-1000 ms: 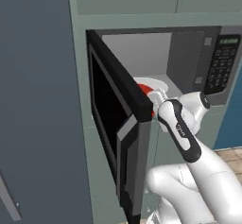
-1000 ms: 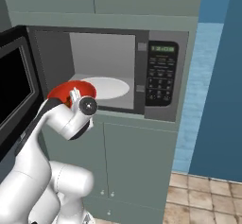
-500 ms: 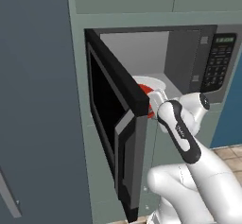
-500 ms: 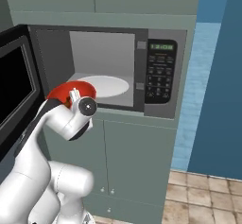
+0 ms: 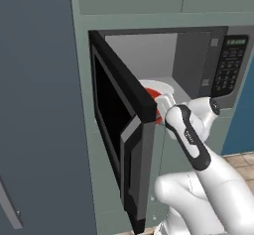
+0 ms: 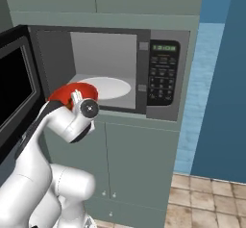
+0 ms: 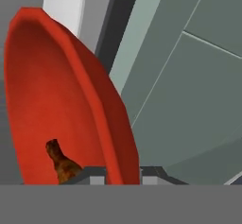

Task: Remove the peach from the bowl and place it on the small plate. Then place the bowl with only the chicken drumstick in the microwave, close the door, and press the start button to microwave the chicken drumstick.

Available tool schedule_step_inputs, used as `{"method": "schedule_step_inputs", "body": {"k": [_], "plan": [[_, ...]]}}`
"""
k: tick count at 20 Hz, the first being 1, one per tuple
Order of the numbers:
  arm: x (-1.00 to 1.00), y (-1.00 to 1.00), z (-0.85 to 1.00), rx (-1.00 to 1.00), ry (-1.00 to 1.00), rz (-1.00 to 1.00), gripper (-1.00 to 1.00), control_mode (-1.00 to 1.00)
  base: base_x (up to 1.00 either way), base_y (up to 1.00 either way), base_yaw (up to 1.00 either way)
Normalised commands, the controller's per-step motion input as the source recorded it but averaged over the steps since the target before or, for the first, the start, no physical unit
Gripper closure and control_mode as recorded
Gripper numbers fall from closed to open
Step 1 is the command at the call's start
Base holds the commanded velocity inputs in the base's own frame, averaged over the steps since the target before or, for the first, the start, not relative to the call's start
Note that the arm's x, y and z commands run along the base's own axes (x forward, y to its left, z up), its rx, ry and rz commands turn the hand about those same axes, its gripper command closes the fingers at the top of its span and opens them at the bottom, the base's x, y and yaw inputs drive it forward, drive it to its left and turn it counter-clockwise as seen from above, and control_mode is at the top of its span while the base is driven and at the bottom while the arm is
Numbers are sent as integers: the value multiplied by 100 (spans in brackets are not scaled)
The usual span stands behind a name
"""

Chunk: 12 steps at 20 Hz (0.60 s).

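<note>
At the microwave (image 6: 144, 73) mouth, the gripper (image 7: 124, 175) is holding the red bowl (image 7: 61, 105) by its rim, jaws clenched on either side of the wall. The drumstick (image 7: 60, 161) is lying inside the bowl, near the gripped edge. The bowl (image 6: 72, 93) is hovering at the cavity's front, beside the white turntable (image 6: 108, 86). The door (image 5: 121, 130) is standing wide open.
</note>
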Motion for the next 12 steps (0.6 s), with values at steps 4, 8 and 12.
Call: {"method": "schedule_step_inputs", "body": {"k": [4, 8, 12], "plan": [[94, -6, 0, 6, 0, -2, 100, -100, 0, 0, 0], [100, -21, 0, 8, 3, -5, 100, -100, 0, 0, 0], [99, -49, 0, 12, 3, 0, 100, -100, 0, 0, 0]]}}
